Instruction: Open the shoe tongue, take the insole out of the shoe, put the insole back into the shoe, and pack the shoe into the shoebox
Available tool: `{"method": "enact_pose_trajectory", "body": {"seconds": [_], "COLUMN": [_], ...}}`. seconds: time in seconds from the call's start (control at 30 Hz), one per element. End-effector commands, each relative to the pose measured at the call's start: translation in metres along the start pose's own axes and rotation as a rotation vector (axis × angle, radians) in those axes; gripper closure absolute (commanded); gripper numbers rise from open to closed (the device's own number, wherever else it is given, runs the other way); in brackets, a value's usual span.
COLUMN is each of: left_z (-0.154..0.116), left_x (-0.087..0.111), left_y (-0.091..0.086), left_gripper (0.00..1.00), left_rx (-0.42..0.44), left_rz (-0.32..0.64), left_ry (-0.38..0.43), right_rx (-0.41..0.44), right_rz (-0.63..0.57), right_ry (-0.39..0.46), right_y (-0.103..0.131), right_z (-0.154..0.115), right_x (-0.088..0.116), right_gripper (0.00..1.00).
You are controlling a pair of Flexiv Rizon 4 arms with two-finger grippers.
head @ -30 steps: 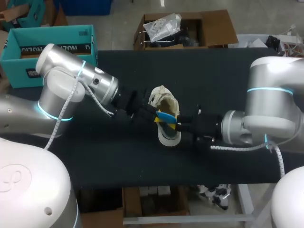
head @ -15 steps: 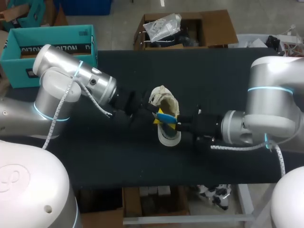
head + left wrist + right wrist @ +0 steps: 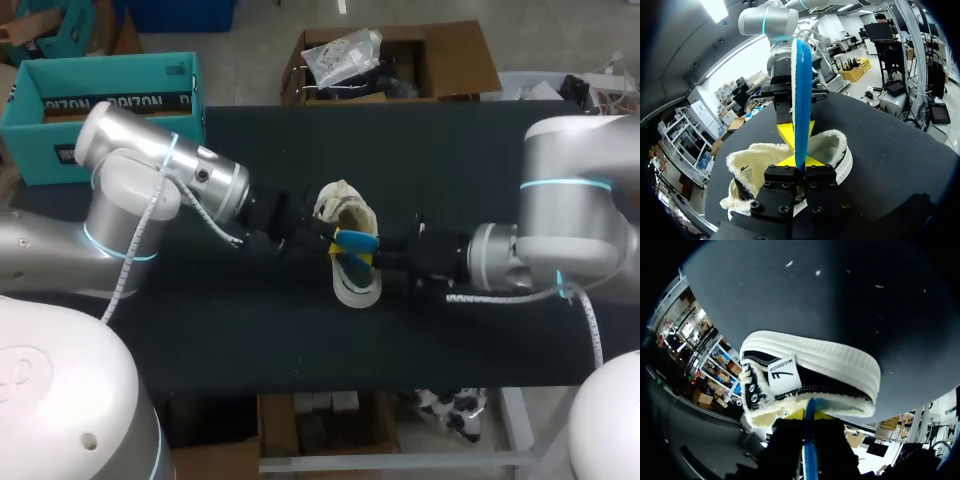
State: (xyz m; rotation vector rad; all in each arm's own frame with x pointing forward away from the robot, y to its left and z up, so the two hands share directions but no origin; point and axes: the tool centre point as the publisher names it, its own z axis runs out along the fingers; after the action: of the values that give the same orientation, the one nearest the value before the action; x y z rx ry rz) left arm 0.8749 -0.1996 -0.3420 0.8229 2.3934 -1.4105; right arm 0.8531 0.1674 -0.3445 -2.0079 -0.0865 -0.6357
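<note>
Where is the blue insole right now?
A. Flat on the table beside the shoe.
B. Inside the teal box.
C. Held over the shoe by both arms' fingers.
C: the blue insole stands on edge over the shoe, pinched by the left fingers and the right fingers from opposite long sides.

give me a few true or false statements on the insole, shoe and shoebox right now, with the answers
1. The insole lies flat inside the shoe. False: it is held on edge above the shoe's opening.
2. The shoe rests on the table, between the two arms. True.
3. The shoe is packed in the shoebox. False: the teal shoebox stands at the far left, apart from the shoe.
4. The left gripper is shut on the insole. True.
</note>
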Motion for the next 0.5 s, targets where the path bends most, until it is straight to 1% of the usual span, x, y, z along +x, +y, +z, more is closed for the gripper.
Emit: {"method": "enact_pose_trajectory", "body": {"seconds": [0.03, 0.3, 0.5], "left_z": [0.004, 0.0, 0.001], "left_x": [0.002, 0.003, 0.004], "left_y": [0.0, -0.015, -0.019], "left_gripper": [1.0, 1.0, 1.0], "left_rx": [0.019, 0.045, 0.041], "left_rz": [0.003, 0.029, 0.042], "left_ry": [0.002, 0.005, -0.003], "right_rx": [-0.001, -0.036, -0.018], "right_rz": [-0.01, -0.069, -0.133], "right_ry": [-0.015, -0.007, -0.036], "right_y": [-0.002, -0.025, -0.027], "right_z": [0.002, -0.007, -0.011], "right_x": [0.004, 0.0, 0.002], "right_gripper": [1.0, 1.0, 1.0]}}
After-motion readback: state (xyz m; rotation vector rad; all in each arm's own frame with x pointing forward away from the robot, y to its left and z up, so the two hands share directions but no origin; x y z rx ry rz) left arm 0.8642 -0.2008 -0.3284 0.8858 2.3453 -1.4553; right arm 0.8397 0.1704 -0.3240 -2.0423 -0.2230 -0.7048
